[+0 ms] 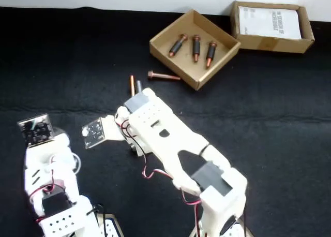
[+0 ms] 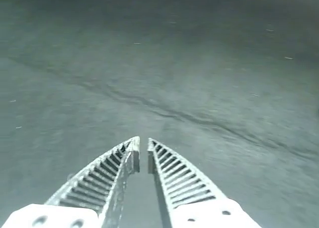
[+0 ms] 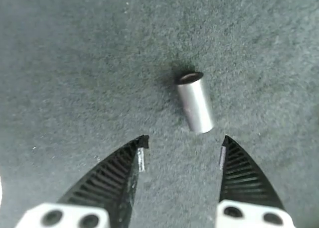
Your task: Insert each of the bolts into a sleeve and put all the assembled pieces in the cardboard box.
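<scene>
Right tool point(image 3: 183, 144) hangs part open just before a stubby silver metal sleeve point(image 3: 195, 103) on the black felt tabletop point(image 3: 75, 63); closing off-centre could likely nudge it rolling away. Left tool point(image 2: 143, 144) is nearly closed and empty.

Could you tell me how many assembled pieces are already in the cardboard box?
3 pieces, side by side in the box: one left, one middle, one right. None seems hidden.
</scene>
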`<state>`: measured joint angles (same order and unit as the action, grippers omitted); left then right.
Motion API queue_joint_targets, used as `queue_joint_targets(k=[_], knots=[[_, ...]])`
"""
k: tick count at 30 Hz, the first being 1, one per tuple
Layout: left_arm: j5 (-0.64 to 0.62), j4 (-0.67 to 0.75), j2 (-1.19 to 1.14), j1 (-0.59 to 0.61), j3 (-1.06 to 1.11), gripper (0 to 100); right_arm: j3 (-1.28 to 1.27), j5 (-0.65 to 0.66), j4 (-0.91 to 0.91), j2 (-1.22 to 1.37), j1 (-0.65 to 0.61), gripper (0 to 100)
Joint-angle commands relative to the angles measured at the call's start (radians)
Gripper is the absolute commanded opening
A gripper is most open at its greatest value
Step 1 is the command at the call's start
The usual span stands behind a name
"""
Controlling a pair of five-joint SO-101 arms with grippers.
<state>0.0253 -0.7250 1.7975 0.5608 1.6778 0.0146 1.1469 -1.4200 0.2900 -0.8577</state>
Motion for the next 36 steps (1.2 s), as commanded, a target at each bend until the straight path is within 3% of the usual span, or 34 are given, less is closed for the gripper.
queue_joint_targets(k=[1, 4, 8, 18, 28, 36], knots=[[0.009, 0.017, 0.010, 0.140, 0.016, 2, 0.065, 0.015, 0.022, 0.019, 0.010, 21.3], [0.009, -0.006, 0.010, 0.294, 0.016, 2, 0.085, 0.015, 0.024, 0.031, 0.015, 21.3], [0.009, -0.044, 0.010, 0.400, 0.016, 2, 0.079, 0.017, 0.068, 0.042, 0.016, 21.3], [0.009, -0.038, 0.012, 0.406, 0.015, 2, 0.077, 0.005, 0.119, 0.130, 0.010, 21.3], [0.011, -0.038, 0.012, 0.401, 0.015, 2, 0.077, -0.155, 0.206, 0.200, -0.065, 21.2], [0.011, -0.038, 0.012, 0.401, 0.015, 2, 0.076, -0.264, 0.228, 0.282, -0.056, 0.6]])
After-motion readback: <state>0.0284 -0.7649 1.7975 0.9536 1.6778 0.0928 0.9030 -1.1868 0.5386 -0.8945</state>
